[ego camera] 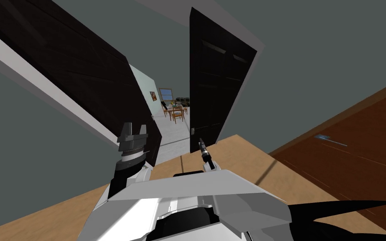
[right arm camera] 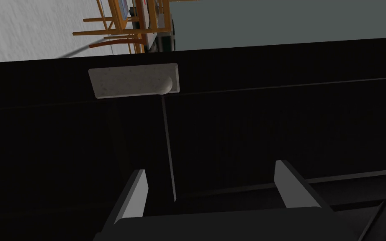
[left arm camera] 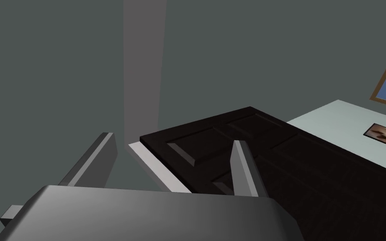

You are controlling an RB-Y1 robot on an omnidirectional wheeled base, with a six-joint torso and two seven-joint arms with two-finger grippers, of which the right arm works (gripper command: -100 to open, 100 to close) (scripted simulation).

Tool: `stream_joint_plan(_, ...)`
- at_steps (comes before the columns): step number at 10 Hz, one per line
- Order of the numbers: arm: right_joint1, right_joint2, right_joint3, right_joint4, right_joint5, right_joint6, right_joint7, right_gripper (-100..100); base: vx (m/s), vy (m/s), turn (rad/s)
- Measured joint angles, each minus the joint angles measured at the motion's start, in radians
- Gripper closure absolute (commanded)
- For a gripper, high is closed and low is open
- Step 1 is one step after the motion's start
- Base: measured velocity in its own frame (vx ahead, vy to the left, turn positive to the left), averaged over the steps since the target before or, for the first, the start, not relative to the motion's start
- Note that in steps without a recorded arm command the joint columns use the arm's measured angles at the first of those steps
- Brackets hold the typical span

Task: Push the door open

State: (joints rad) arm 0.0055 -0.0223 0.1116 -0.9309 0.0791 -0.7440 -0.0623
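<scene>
Facing the dark door [right arm camera: 271,125] near its pale handle plate [right arm camera: 133,80], right claw [right arm camera: 212,166], fingers apart.

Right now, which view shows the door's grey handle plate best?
The right wrist view: the handle plate is large and clear beyond the right gripper. The head view makes it a tiny pale spot. The left wrist view faces the other door leaf.

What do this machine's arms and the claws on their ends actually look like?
Each arm ends in a dark boxy block carrying two thin, light grey, blade-like fingers. Behind the left gripper sits a ribbed dark collar, a white band, then a black forearm running into white shell. The right gripper looks slim and dark on a white wrist segment.
</scene>
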Motion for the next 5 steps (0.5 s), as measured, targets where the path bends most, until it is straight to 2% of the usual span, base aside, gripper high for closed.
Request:
stream_joint_plan(3,-0.021,0.017,0.004,0.064,0.010,-0.001,0.004,-100,0.139,-0.048,0.061)
stream_joint_plan(4,-0.034,0.023,0.004,0.094,0.012,-0.006,0.004,-100,0.173,-0.092,0.061)
stream_joint_plan(5,-0.036,0.032,0.007,0.113,0.016,-0.008,0.006,-100,0.163,-0.060,0.063)
